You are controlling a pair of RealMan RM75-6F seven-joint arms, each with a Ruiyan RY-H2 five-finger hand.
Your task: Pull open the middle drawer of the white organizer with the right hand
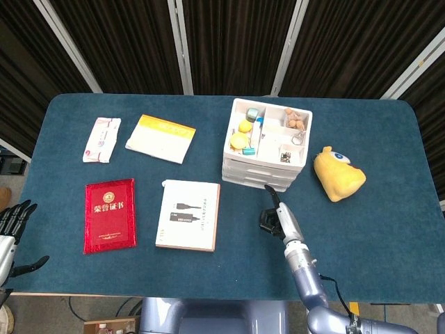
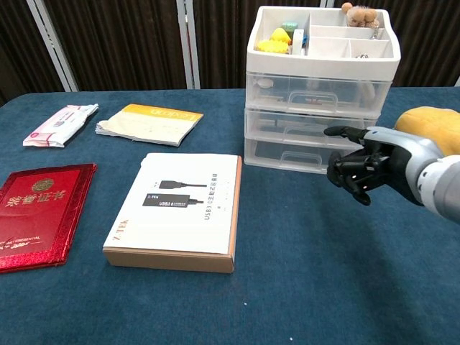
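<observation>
Left hand (image 1: 12, 229): at the near left edge of the desk (image 1: 389, 229), far from the white organizer (image 1: 267, 145); fingers spread apart, holding nothing.

Right hand (image 2: 370, 164): just in front of the organizer, level with its lower drawers in the chest view; one finger stretched toward the drawer fronts, the others curled in, nothing held. Whether the fingertip touches a drawer cannot be told.

White box (image 1: 188, 214): printed with a cable picture, flat on the desk, near and to the left of the organizer.

Red booklet (image 1: 109, 215): gold lettering, flat, further left of the organizer, beyond the white box.

White organizer: three clear drawers stacked under an open top tray, standing right of the desk's centre. Middle drawer (image 2: 310, 129): shut, flush with the drawers above and below it. The tray holds small items in compartments, among them yellow pieces (image 1: 243, 134) and a small brown toy (image 2: 359, 14).

Yellow plush toy (image 1: 337, 174): lying on the desk just to the right of the organizer, apart from it.

Yellow-covered booklet (image 1: 161, 138): flat, to the left of the organizer, farther back than the white box.

Tissue packet (image 1: 101, 139): white with pink print, left of the yellow-covered booklet, well apart from the organizer.

Dark curtain (image 1: 236, 42): with pale vertical posts, behind the desk.
</observation>
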